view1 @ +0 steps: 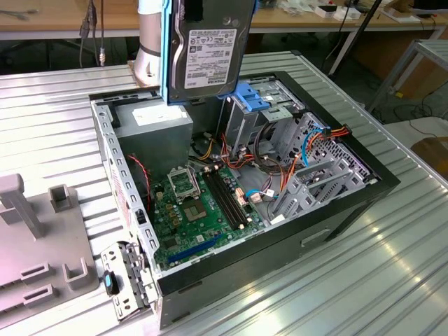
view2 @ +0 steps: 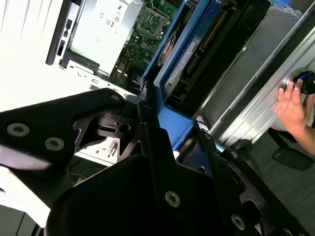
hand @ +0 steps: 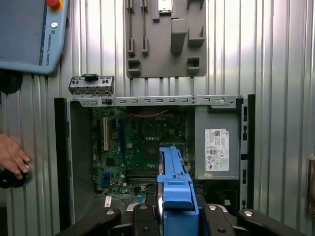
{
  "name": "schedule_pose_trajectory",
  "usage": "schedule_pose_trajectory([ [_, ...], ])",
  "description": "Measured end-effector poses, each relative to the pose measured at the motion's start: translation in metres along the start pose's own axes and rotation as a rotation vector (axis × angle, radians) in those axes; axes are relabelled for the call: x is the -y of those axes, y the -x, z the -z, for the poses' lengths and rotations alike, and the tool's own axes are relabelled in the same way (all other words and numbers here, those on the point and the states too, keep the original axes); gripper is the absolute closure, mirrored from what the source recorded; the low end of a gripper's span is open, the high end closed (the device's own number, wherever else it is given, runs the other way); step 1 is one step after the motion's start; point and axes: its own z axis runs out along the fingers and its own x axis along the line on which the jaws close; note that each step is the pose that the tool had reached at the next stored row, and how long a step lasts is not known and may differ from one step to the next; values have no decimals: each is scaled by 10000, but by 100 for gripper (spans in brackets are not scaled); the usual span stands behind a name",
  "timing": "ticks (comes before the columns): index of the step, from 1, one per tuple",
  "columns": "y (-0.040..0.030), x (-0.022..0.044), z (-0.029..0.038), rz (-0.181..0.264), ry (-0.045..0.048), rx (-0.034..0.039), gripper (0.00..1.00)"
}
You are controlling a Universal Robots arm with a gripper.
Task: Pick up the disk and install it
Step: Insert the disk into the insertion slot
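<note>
Ribbed metal tabletop carries an open computer case. Above the case's far end hangs the disk, upright, its blue caddy rail clamped by the gripper, black fingers pressed on either side. Beneath lies the motherboard, with the drive cage toward the exterior view's right. A person's hand rests on a dark knob beside the case.
</note>
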Motion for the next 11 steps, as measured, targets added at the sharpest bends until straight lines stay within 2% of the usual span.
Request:
schedule_pose_trajectory([
  [5, -6, 150, -13, 1, -1, -2, 63],
  [6, -21, 200, -17, 0, 0, -2, 63],
  [11, -111, 259, -27, 0, 0, -2, 63],
])
